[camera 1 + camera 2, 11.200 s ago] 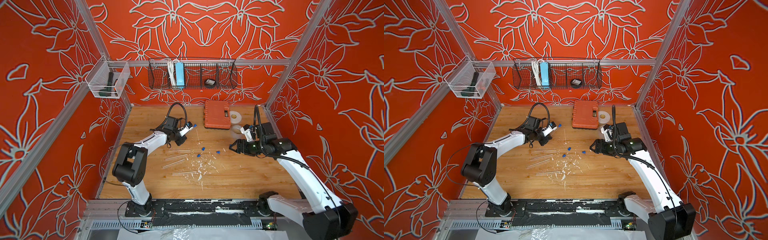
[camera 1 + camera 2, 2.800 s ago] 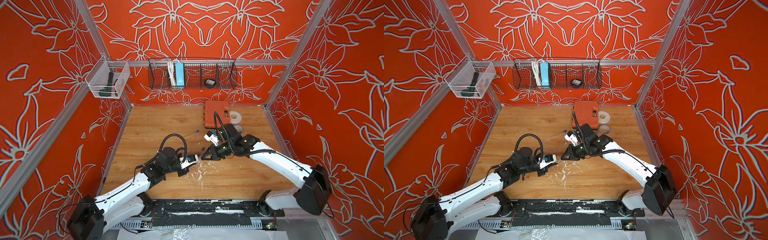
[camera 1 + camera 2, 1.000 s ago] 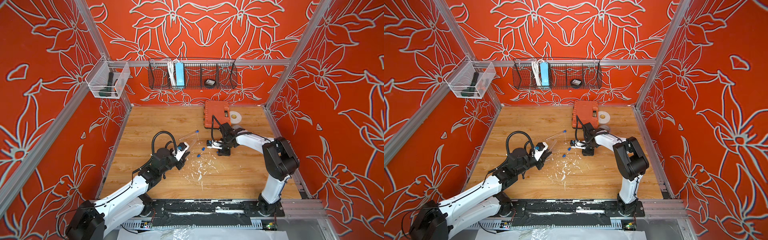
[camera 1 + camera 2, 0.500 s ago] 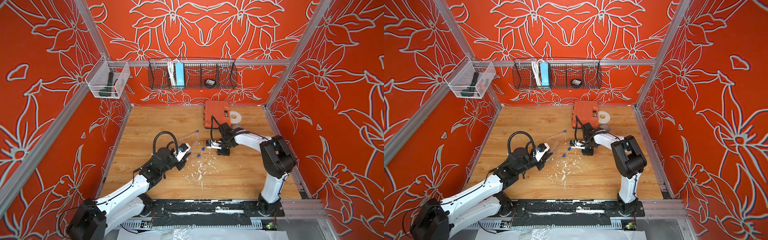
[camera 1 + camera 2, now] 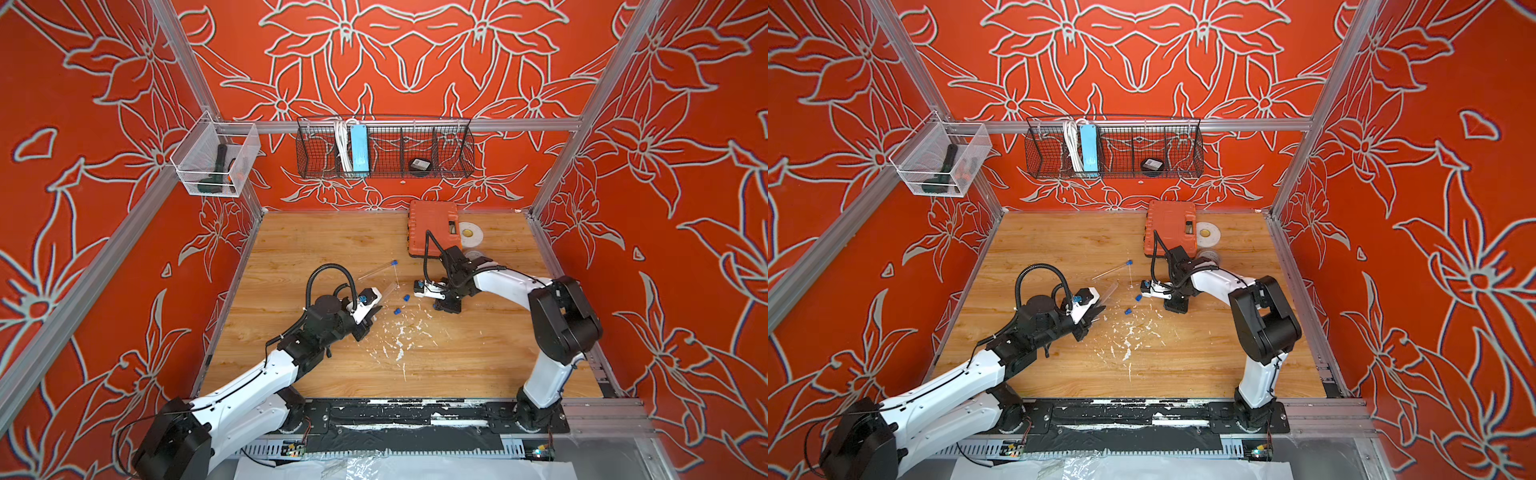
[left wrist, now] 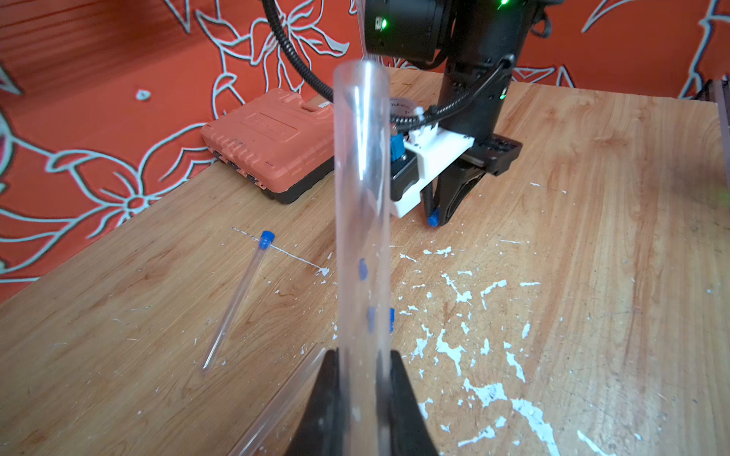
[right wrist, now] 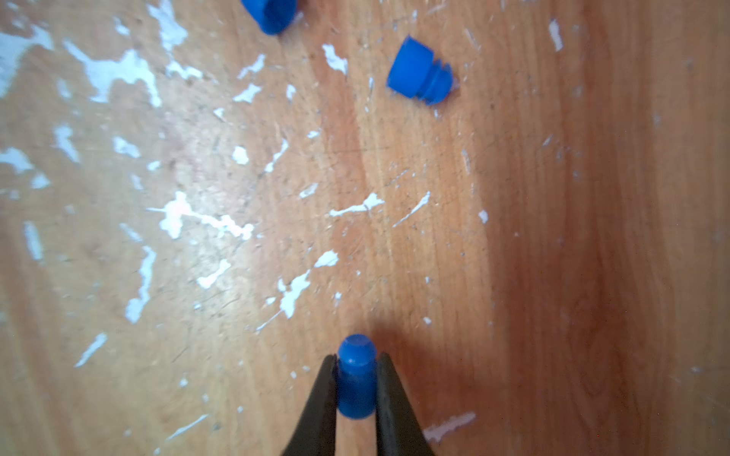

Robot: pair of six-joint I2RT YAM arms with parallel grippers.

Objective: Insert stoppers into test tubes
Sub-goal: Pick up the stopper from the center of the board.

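Blue between black tips: pinching stopper (image 7: 356, 389) with right gripper (image 7: 357, 357), down at table (image 5: 332, 241) centre. Clamping tube (image 6: 361, 197) in left gripper (image 6: 361, 357), mouth raised, just left of loose stoppers. Could squirt stopper loose on lifting, or lever tube askew pushing off-axis.

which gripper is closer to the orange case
Right. The right gripper, shut on a blue stopper, is near the orange case; the left gripper, holding a test tube, sits farther off, beyond the loose stoppers.
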